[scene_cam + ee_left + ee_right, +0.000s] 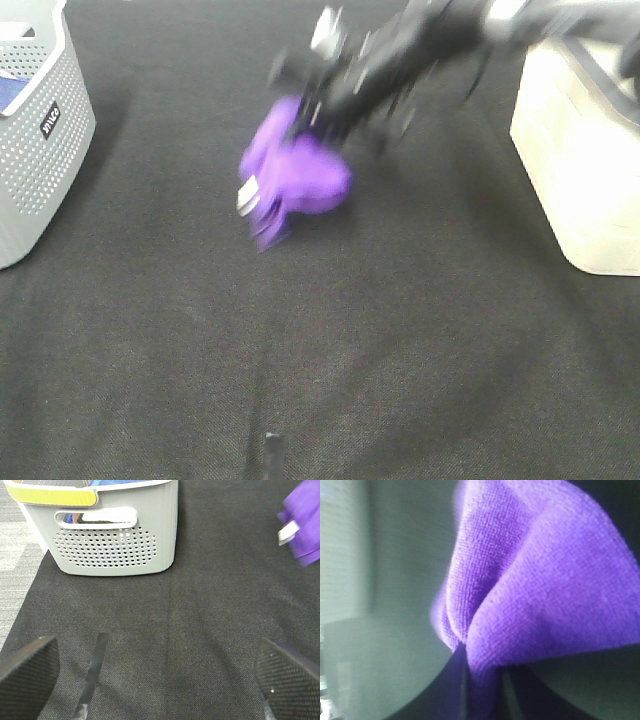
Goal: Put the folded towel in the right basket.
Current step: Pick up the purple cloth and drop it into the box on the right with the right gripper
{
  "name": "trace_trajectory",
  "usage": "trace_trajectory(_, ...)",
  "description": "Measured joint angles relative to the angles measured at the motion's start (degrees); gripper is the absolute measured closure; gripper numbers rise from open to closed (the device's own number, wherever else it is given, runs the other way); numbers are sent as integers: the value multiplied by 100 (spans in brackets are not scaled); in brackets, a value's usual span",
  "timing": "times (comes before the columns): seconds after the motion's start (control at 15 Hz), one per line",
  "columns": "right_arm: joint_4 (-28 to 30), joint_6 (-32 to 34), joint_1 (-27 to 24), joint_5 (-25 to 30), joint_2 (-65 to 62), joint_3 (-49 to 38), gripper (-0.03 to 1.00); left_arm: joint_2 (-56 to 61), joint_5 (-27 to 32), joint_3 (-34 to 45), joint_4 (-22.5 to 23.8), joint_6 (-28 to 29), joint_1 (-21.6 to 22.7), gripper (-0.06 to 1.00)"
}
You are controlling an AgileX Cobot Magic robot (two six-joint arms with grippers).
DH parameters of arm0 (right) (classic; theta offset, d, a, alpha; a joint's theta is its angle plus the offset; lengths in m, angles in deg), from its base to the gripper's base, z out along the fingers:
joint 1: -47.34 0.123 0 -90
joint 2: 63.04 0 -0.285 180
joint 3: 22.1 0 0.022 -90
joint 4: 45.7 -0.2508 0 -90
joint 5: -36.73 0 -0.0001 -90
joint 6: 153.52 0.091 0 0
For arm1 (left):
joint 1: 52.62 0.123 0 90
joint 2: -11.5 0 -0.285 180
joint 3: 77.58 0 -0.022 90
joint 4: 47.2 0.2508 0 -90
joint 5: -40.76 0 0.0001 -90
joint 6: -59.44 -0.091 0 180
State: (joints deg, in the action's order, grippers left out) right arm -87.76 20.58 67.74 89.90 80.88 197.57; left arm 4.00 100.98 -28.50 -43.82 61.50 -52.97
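From the high camera we see the right arm (430,40) reaching from the far right across the middle and sloping down. Its gripper (312,128) is clamped on the purple towel (300,178). The towel hangs bunched above the black mat (420,340), between the grey left basket (40,130) and the pale right basket (585,150), well apart from both. The right wrist view gives only blurred towel folds, close up. Only the left wrist view shows the left gripper (157,677), high over the mat with its fingers spread wide and holding nothing.
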Motion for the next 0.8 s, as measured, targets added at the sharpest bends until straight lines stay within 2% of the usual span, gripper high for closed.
trace_trajectory(0.2,321,-126,-647,361,-1536,0,86,0,0,0,0,0,0,-4)
trace_trajectory(0.4,1679,-223,-1713,756,-2836,11,86,0,0,0,0,0,0,-4)
trace_trajectory(0.47,1679,-223,-1713,756,-2836,11,86,0,0,0,0,0,0,-4)
trace_trajectory(0.6,2487,-201,-2343,1003,-3083,17,86,0,0,0,0,0,0,-4)
trace_trajectory(0.8,2991,-120,-3019,1066,-3060,17,86,0,0,0,0,0,0,-4)
